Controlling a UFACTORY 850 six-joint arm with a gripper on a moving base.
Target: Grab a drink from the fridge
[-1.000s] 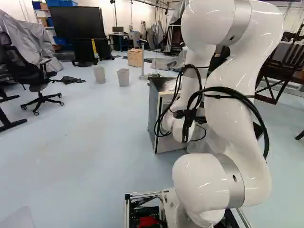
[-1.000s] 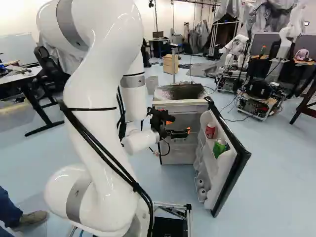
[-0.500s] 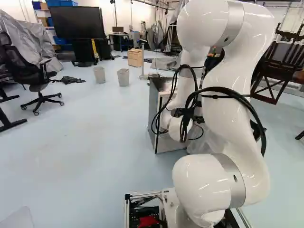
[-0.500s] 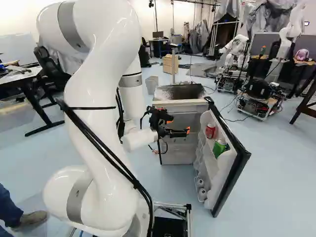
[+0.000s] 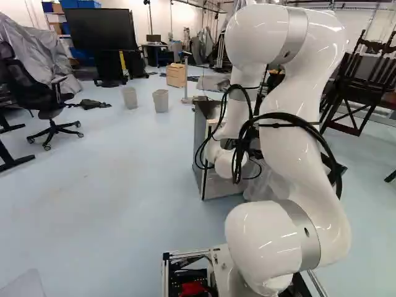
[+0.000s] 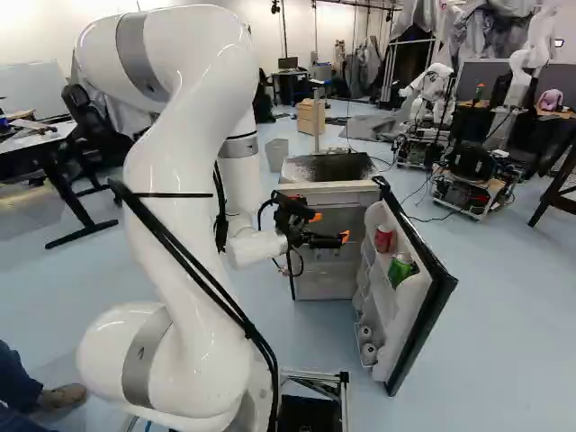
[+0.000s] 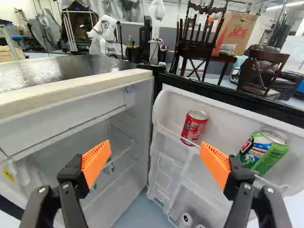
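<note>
Fridge (image 7: 71, 91) open; door (image 7: 228, 110) swung wide; pincer (image 7: 155, 146) spread, empty, apparently lining up; green can (image 7: 263, 153) and red can (image 7: 194, 126) sit high in the door, ahead of it; next probably calls for centring on the red can, advancing, then closing.

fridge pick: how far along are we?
Done: fridge door open, cans exposed. In hand: nothing, jaws apart and empty. Left: likely close on the red can or the green can, both sitting in the door, then lift it clear.
</note>
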